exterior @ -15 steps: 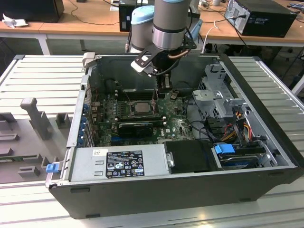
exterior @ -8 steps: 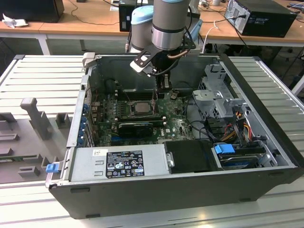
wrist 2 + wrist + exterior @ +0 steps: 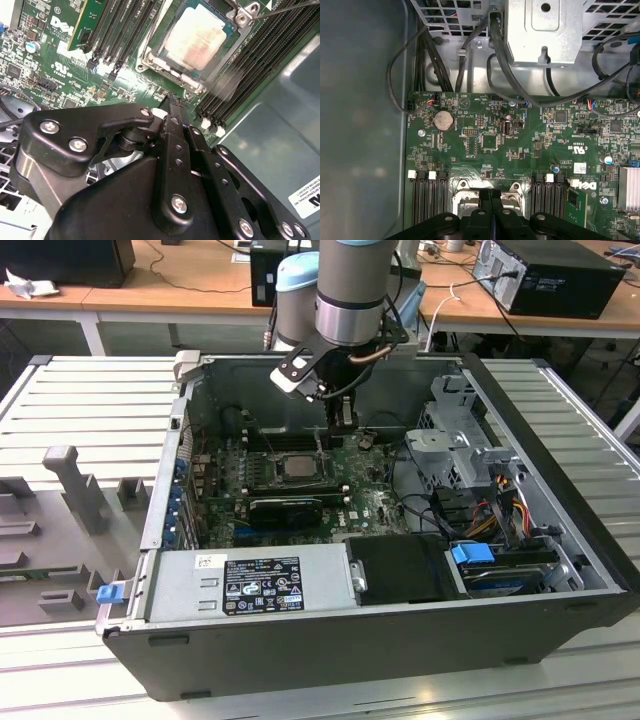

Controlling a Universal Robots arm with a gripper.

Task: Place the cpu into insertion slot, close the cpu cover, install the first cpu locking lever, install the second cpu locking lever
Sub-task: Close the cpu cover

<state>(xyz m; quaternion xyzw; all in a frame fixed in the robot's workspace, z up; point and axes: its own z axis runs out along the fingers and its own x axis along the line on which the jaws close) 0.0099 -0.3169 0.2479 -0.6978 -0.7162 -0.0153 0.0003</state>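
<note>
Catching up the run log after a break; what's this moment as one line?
gripper: shut, beside socket corner | chip: seated in socket | cover: looks down around chip

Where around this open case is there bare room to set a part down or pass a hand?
Free: the slatted table on the exterior view's right of the case; for a hand, along the bare wall beside the memory slots. Crowded: the cpu by the gripper; the cabled drive bay.

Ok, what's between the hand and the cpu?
In the second wrist view, the slot's silver rim and a strip of green board lie between the hand and the cpu.
</note>
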